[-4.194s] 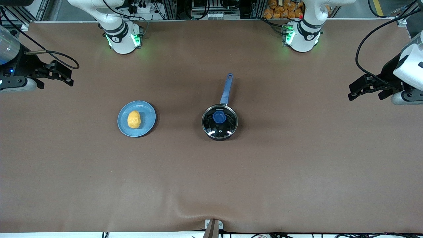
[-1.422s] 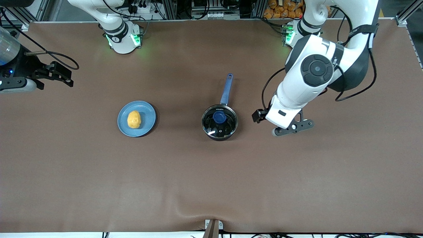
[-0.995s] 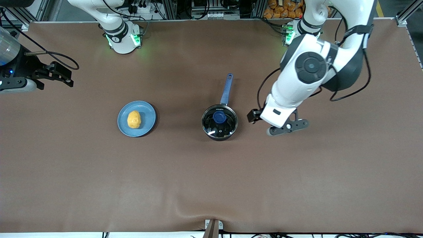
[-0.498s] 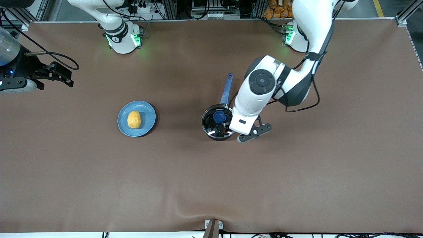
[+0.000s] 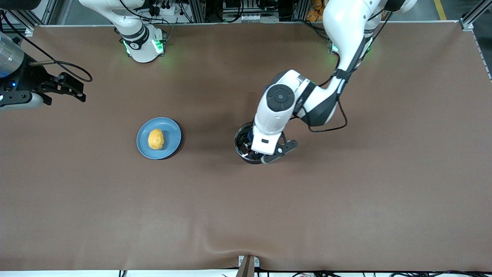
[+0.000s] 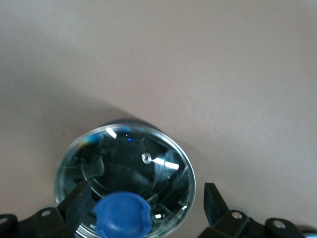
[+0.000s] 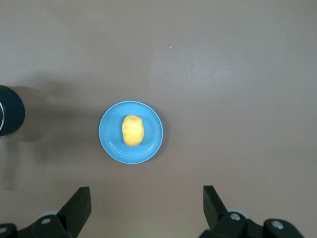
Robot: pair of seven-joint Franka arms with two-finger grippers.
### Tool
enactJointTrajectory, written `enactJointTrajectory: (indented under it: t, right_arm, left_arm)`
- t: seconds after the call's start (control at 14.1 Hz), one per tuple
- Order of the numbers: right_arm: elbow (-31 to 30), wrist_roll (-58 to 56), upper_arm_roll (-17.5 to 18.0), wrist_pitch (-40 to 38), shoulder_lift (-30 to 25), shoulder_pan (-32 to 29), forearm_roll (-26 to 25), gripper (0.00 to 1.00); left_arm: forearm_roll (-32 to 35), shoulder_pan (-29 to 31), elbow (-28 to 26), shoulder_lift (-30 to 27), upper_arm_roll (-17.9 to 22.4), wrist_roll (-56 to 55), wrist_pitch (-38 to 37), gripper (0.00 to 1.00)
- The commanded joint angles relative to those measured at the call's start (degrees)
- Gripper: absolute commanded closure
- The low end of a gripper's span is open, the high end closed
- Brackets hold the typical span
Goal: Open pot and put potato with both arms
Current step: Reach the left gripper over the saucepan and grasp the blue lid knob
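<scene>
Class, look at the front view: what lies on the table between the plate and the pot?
Nothing: in the front view only bare brown table runs from the plate to the pot. The right wrist view shows the same bare stretch.

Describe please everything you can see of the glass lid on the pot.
The glass lid is round, clear and reflective, with a metal rim, a small vent hole and a blue knob at its middle. It sits flat and closed on the black pot, near the table's middle. The left gripper hangs just above it, fingers open on either side of the knob, not gripping it.
</scene>
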Motion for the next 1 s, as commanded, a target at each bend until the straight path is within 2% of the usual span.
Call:
enactJointTrajectory:
  t: [0.0, 0.21, 0.43, 0.5, 0.92]
  right_arm:
    - [-0.26, -0.63, 0.05, 0.55, -0.21, -0.24, 0.81, 0.00]
    - [-0.26, -0.63, 0.05, 0.46, -0.21, -0.24, 0.81, 0.00]
    - [-0.26, -0.63, 0.05, 0.55, -0.21, -0.24, 0.81, 0.00]
    - [-0.26, -0.63, 0.05, 0.55, -0.21, -0.24, 0.81, 0.00]
    - [-0.26, -0.63, 0.05, 0.55, -0.21, -0.15, 0.81, 0.00]
  left_arm:
    - [1.54, -2.57, 1.61, 2.03, 0.85, -1.09, 0.38, 0.00]
    - [4.09, -3.63, 1.35, 3.17, 0.76, -0.92, 0.29, 0.00]
    - [7.61, -4.24, 1.26, 2.83, 0.59, -0.04, -3.64, 0.00]
    - [7.44, -4.25, 1.35, 2.74, 0.59, 0.31, -5.58, 0.00]
    - [7.44, -4.33, 1.26, 3.09, 0.32, 1.10, -5.95, 0.00]
